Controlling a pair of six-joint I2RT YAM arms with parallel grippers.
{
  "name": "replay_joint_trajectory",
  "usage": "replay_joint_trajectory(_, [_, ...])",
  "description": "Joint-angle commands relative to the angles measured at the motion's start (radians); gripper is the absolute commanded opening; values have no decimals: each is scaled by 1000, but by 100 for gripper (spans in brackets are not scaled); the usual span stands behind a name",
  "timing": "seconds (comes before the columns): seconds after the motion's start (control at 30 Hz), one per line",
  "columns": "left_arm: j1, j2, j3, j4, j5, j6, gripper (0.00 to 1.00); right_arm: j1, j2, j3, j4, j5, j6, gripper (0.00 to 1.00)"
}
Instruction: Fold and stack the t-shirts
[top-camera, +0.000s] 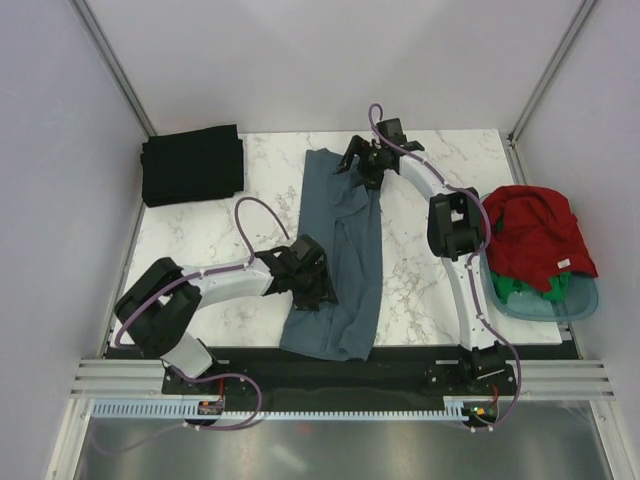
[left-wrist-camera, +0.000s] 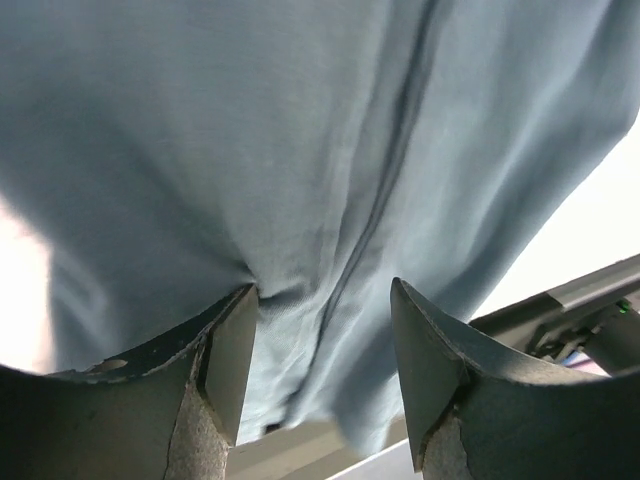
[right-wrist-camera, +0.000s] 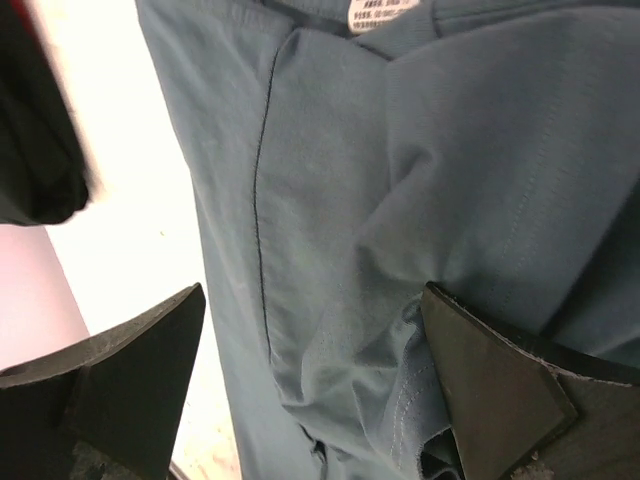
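Note:
The slate blue-grey t-shirt (top-camera: 343, 262) lies folded lengthwise in a long strip down the middle of the table. My left gripper (top-camera: 318, 292) is open over its near left edge, with cloth between and under the fingers in the left wrist view (left-wrist-camera: 330, 200). My right gripper (top-camera: 362, 172) is open over the shirt's far end near the collar; the right wrist view shows the cloth (right-wrist-camera: 400, 200) and its label. A folded black t-shirt (top-camera: 192, 165) lies at the far left. The red t-shirt (top-camera: 532, 235) and the green t-shirt (top-camera: 520, 288) are in the tub.
The pale blue plastic tub (top-camera: 580, 300) stands at the right edge of the table. Grey walls close in the left, back and right sides. A black strip and rail run along the near edge (top-camera: 330, 355).

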Motion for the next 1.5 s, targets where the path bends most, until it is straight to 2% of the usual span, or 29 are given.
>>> replay_joint_trajectory(0.0, [-23, 41, 68, 9, 29, -43, 63, 18, 111, 26, 110, 18, 9, 98])
replay_joint_trajectory(0.13, [-31, 10, 103, -43, -12, -23, 62, 23, 153, 106, 144, 13, 12, 98])
replay_joint_trajectory(0.23, [-54, -74, 143, -152, -104, -5, 62, 25, 111, 98, 216, 2, 14, 98])
replay_joint_trajectory(0.4, [-72, -234, 177, -241, -189, 29, 63, 25, 41, 183, 270, -78, 75, 98])
replay_joint_trajectory(0.5, [-72, -321, 163, -297, -232, 37, 64, 22, -99, 91, 290, -52, 63, 98])
replay_joint_trajectory(0.63, [-72, -445, 73, -308, -272, 5, 64, 23, -324, -27, 296, -82, 15, 98])
replay_joint_trajectory(0.73, [-72, -505, 8, -310, -287, -23, 64, 25, -549, -251, 293, -55, 2, 98])
replay_joint_trajectory(0.77, [-72, -530, -7, -310, -289, -26, 64, 28, -617, -412, 286, -24, -8, 98])
replay_joint_trajectory(0.8, [-74, -541, -21, -308, -286, -29, 64, 26, -686, -490, 261, 11, -14, 98])
replay_joint_trajectory(0.83, [-74, -548, -47, -308, -281, -34, 64, 31, -813, -565, 182, 119, -25, 98])
replay_joint_trajectory(0.87, [-74, -561, -59, -308, -278, -37, 64, 35, -875, -710, 145, 160, -32, 98])
replay_joint_trajectory(0.9, [-74, -567, -73, -308, -275, -43, 64, 41, -992, -783, 114, 190, -51, 98])
replay_joint_trajectory(0.93, [-75, -571, -100, -308, -273, -46, 64, 54, -1050, -858, 74, 224, -52, 95])
replay_joint_trajectory(0.97, [-75, -584, -113, -308, -273, -52, 63, 64, -1106, -1006, 62, 229, -52, 93])
replay_joint_trajectory(1.0, [-79, -590, -124, -307, -275, -61, 64, 74, -1213, -1076, 48, 232, -36, 89])
replay_joint_trajectory(1.03, [-79, -594, -143, -305, -275, -64, 64, 84, -1266, -1143, 33, 234, -26, 80])
replay_joint_trajectory(1.07, [-77, -596, -153, -304, -273, -64, 64, 115, -1316, -1273, 28, 232, -16, 76])
replay_joint_trajectory(1.13, [-80, -599, -174, -304, -272, -68, 64, 155, -1462, -1394, 22, 229, 40, 66])
replay_joint_trajectory(1.2, [-80, -596, -190, -301, -267, -74, 63, 182, -1589, -1538, 17, 226, 84, 61])
replay_joint_trajectory(1.3, [-85, -593, -226, -284, -256, -92, 63, 247, -1702, -1682, 29, 232, 153, 61])
replay_joint_trajectory(1.47, [-92, -593, -274, -230, -230, -114, 63, 373, -1685, -1859, 132, 206, 227, 66])
